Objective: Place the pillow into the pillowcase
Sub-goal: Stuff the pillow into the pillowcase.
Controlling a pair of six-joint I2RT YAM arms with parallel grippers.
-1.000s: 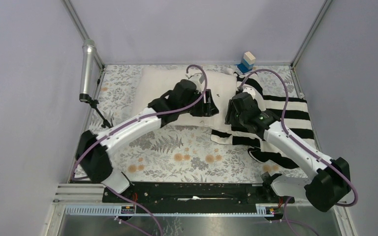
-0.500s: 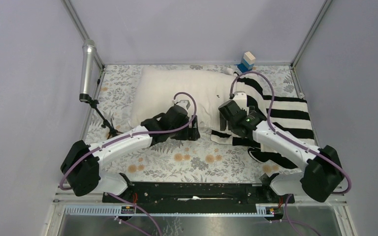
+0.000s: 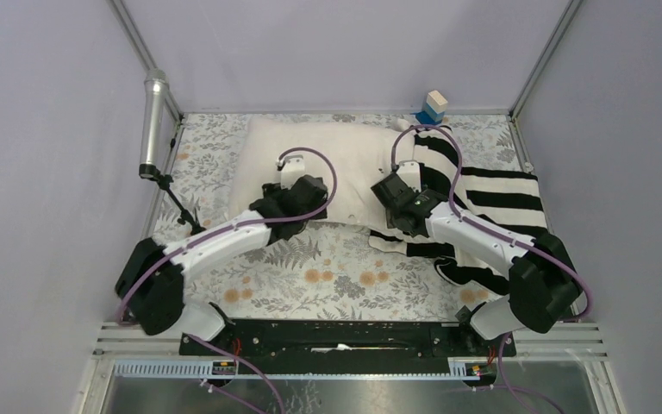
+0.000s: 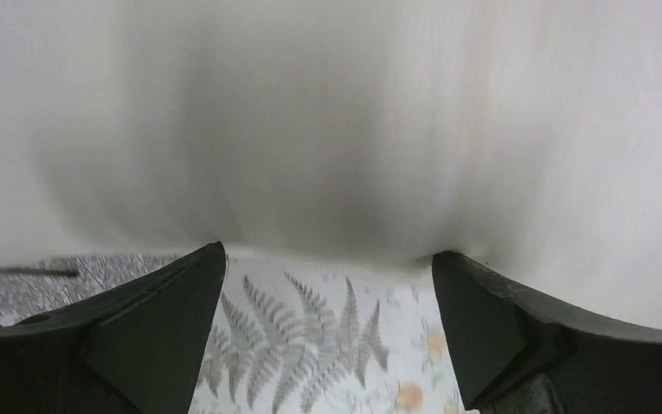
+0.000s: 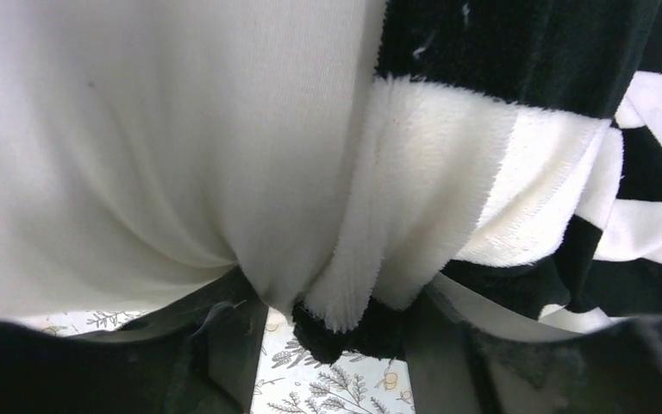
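From above, your pillow (image 3: 327, 151) lies almost wholly bare. Only the end by your right hand meets the pillowcase (image 3: 491, 185), so nearly all the stuffing is left to do.

Left wrist: the left gripper (image 4: 327, 285) is spread and holds nothing, with the pillow just ahead.

Right wrist: the right gripper (image 5: 336, 323) pinches bunched pillowcase hem together with pillow cloth.

No readable writing anywhere.

White arms (image 3: 224, 235), purple cables (image 3: 310, 150), seemingly black claws (image 4: 327, 259).

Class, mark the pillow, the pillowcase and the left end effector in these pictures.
pillow (image 3: 353, 155): overhead view, bare middle of its top.
pillowcase (image 3: 504, 185): overhead view, flat striped part on the right.
left end effector (image 4: 327, 254): left wrist view, midway between its fingertips.
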